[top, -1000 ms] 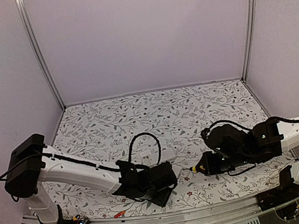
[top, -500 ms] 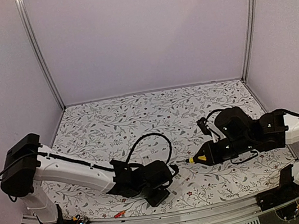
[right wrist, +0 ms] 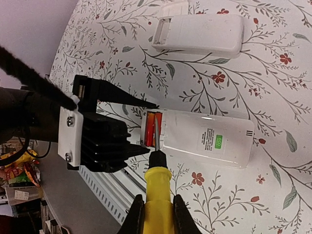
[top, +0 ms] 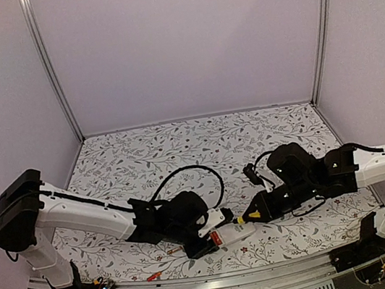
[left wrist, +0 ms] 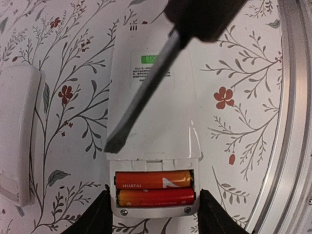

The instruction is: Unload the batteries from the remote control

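The white remote control (left wrist: pixel 151 97) lies back-up on the floral table with its battery bay open. Two red-orange batteries (left wrist: pixel 153 179) lie side by side in the bay. My left gripper (left wrist: pixel 153 209) is shut on the remote's bay end, one finger on each side. My right gripper (right wrist: pixel 157 202) is shut on the yellow-handled screwdriver (right wrist: pixel 158 183). Its blade (left wrist: pixel 146 92) slants over the remote, and the tip is at the upper edge of the bay. In the top view the left gripper (top: pixel 212 242), remote (top: pixel 230 234) and right gripper (top: pixel 264 206) meet near the front edge.
A second white plastic piece (right wrist: pixel 197 34) lies on the table just beyond the remote; it also shows in the left wrist view (left wrist: pixel 17 146). The metal front rail (left wrist: pixel 292 122) runs close beside the remote. A small red item (top: pixel 152 276) sits on the table beside the rail.
My left gripper has turned and the remote now shows in it. My right gripper has turned a little, with the screwdriver tip over the remote.
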Controlling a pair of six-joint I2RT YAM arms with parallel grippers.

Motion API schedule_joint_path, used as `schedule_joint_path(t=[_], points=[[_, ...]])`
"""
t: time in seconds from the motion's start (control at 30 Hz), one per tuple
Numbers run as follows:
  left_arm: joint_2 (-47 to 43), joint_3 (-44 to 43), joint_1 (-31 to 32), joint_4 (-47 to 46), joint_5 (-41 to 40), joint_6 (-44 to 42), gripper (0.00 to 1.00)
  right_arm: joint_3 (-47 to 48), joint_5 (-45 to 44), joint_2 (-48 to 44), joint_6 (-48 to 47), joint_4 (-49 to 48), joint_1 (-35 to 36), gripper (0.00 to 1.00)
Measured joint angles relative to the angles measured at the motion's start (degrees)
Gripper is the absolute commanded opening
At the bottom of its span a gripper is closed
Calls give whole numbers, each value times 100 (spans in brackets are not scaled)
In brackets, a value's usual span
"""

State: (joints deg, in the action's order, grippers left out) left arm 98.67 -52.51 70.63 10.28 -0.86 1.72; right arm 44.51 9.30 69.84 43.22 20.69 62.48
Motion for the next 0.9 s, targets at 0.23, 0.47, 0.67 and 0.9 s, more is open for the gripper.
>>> schedule_joint_path(t=[0.23,0.47,0.67,0.9], points=[[24,72,-4,-199,214,-177,35,7,103,535,140,-52,79,0],[199,94,-4,-236,330,-195,33,168,229,866,229,31,190,0],[240,94,-4,-275,330,-199,33,470,249,1091,247,319,247,0],[273,149,-4,-337,328,-199,32,756,269,1331,243,599,284,0]])
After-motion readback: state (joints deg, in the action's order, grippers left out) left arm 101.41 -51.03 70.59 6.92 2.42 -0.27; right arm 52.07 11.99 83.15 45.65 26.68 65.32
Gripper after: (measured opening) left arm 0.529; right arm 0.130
